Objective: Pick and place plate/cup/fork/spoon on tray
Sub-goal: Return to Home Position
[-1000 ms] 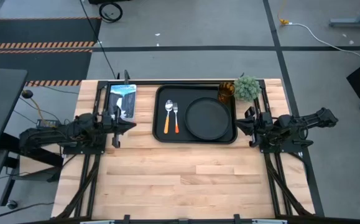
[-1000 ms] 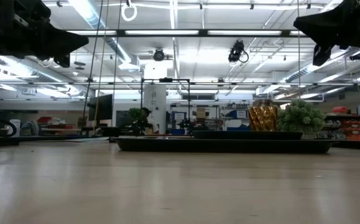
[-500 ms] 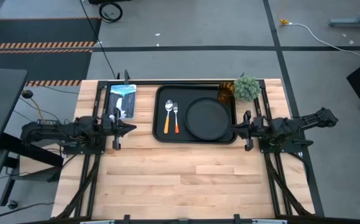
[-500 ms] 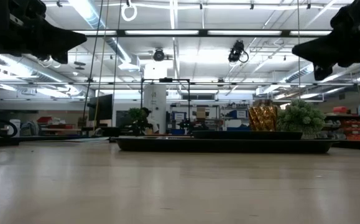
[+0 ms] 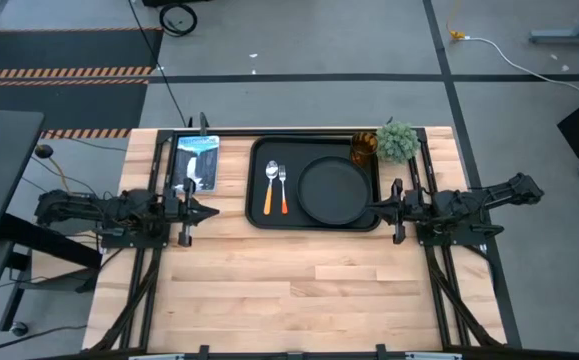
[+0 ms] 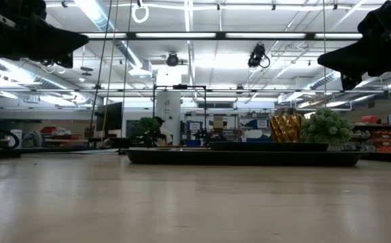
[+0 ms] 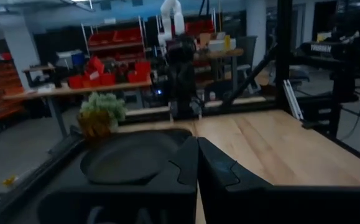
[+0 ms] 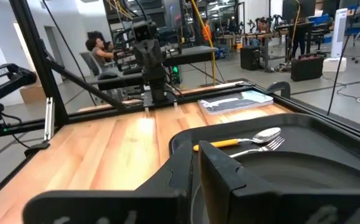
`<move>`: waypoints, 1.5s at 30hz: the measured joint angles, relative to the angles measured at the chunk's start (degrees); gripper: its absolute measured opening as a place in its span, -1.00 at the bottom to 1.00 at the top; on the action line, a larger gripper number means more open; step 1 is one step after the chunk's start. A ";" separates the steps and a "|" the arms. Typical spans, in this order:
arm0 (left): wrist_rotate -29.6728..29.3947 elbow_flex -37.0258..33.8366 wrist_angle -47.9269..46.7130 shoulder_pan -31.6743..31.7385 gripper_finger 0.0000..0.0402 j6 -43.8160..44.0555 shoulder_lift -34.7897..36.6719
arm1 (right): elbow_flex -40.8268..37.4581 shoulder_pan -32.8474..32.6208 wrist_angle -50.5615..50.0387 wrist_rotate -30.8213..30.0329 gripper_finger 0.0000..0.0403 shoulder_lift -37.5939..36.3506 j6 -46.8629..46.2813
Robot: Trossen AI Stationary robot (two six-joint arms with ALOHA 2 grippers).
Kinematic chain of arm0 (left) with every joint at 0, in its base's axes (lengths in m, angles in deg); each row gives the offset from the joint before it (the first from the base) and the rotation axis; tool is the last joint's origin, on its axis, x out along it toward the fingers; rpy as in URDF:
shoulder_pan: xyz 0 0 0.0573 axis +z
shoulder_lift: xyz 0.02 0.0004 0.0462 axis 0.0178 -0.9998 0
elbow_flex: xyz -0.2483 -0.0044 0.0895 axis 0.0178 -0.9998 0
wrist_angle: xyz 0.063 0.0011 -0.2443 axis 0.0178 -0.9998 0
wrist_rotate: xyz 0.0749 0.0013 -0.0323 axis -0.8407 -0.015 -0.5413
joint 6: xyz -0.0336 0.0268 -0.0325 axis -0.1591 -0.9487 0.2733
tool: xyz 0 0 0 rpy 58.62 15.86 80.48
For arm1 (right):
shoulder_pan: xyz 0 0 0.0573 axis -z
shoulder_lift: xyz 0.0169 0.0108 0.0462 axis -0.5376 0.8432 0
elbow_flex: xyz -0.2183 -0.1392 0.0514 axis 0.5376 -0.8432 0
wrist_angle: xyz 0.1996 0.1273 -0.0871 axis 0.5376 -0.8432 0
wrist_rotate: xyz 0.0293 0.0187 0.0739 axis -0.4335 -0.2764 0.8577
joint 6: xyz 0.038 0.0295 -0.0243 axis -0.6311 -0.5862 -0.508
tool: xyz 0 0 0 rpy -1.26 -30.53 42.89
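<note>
The black tray (image 5: pixel 259 215) lies at the table's far middle. On it rest the round black plate (image 5: pixel 335 190), the spoon (image 5: pixel 270 186) and the fork (image 5: pixel 282 188), side by side left of the plate. The amber cup (image 5: pixel 363 147) stands in the tray's far right corner, next to a green plant (image 5: pixel 397 141). My left gripper (image 5: pixel 212 211) is shut and empty, left of the tray above the table. My right gripper (image 5: pixel 371 208) is shut and empty, at the tray's right near corner. Both hang clear of the table in the low view.
A flat packet with a blue-and-white print (image 5: pixel 197 160) lies left of the tray at the far left. The plant stands outside the tray's far right corner. Bare wood (image 5: pixel 299 290) fills the near half of the table.
My left gripper has drawn back a little toward the table's near edge. My right gripper has gone toward the table's left, up to the tray's right near corner, and has come down a little. The things on the tray have kept still.
</note>
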 joint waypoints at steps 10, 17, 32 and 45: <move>0.02 0.04 -8.94 0.04 -0.89 12.45 -0.10 | 0.00 0.00 0.38 0.00 -0.83 0.00 0.00; 0.02 0.04 -10.74 0.06 -0.87 13.47 -0.11 | -0.01 -0.02 0.42 -0.01 -0.83 0.00 0.00; 0.02 0.04 -10.55 0.06 -0.86 13.43 -0.11 | 0.00 0.00 0.42 -0.01 -0.83 0.00 0.00; 0.02 0.04 -10.53 0.06 -0.86 13.40 -0.11 | 0.00 -0.01 0.41 0.00 -0.83 0.00 0.00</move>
